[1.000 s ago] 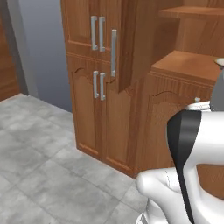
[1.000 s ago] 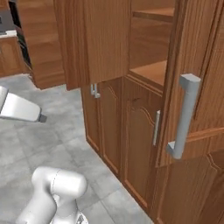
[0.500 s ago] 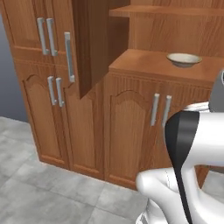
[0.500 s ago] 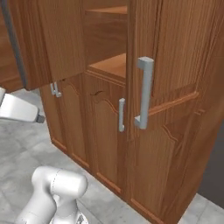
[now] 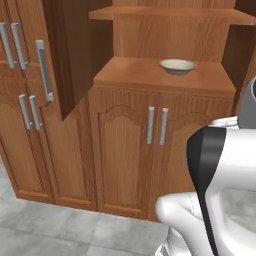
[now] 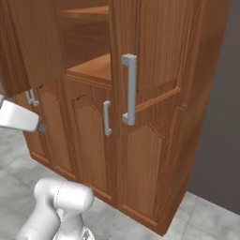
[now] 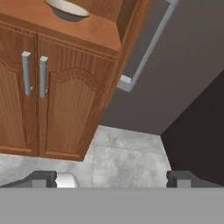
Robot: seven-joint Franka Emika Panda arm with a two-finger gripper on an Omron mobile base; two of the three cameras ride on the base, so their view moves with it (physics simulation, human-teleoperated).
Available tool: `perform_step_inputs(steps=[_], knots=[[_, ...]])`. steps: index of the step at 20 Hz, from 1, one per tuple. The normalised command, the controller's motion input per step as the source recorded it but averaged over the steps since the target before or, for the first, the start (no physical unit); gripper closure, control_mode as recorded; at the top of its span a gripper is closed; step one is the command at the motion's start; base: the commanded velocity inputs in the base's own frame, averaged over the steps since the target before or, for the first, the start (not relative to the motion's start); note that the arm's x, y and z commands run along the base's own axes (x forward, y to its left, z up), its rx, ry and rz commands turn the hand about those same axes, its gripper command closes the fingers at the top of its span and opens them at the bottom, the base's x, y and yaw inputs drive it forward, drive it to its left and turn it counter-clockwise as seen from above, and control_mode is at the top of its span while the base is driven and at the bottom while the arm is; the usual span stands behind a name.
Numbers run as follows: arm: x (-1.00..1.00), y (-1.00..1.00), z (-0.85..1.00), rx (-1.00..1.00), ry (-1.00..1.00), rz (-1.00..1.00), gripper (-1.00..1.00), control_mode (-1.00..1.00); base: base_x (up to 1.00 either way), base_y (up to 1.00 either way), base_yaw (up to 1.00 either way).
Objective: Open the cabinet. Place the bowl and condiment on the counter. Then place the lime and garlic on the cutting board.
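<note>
**I am turning at the open cabinet**

My base is turning to the right, so my whole view is sliding along. A second ago I was seeing only doors and a bit of shelf. Now the cabinet (image 5: 150, 75) is sitting right in front of me with both top doors swung open. That means the opening part looks done, and I think taking things out comes next.

The bowl (image 5: 177, 66) is resting on the brown wooden ledge (image 5: 130, 72) inside, toward the right. It is small, round and shallow, cream colored, with a thin rim. I am not spotting the jar, the lime or the garlic yet.

The wood is reddish brown and smooth, with fine lines running down it. The top doors are flat. The lower doors (image 5: 125, 150) have curved tops and stay closed. The handles (image 6: 129, 89) are long grey square bars. The floor (image 7: 127, 153) is grey stone tile.

My claw (image 7: 113, 178) is spread wide and holding nothing, pointing down low at the floor, well apart from the bowl.
</note>
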Motion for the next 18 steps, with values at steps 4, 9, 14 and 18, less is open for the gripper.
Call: perform_step_inputs(steps=[4, 9, 14, 18], knots=[[0.00, 0.00, 0.00, 0.00, 0.00, 0.00, -1.00, 1.00, 0.66, 0.46, -0.30], [0.00, 0.00, 0.00, 0.00, 0.00, 0.00, -1.00, 1.00, 0.76, 0.56, -0.23], [0.00, 0.00, 0.00, 0.00, 0.00, 0.00, -1.00, 1.00, 0.96, 0.31, -0.05], [0.00, 0.00, 0.00, 0.00, 0.00, 0.00, -1.00, 1.00, 0.91, 0.30, 0.00]])
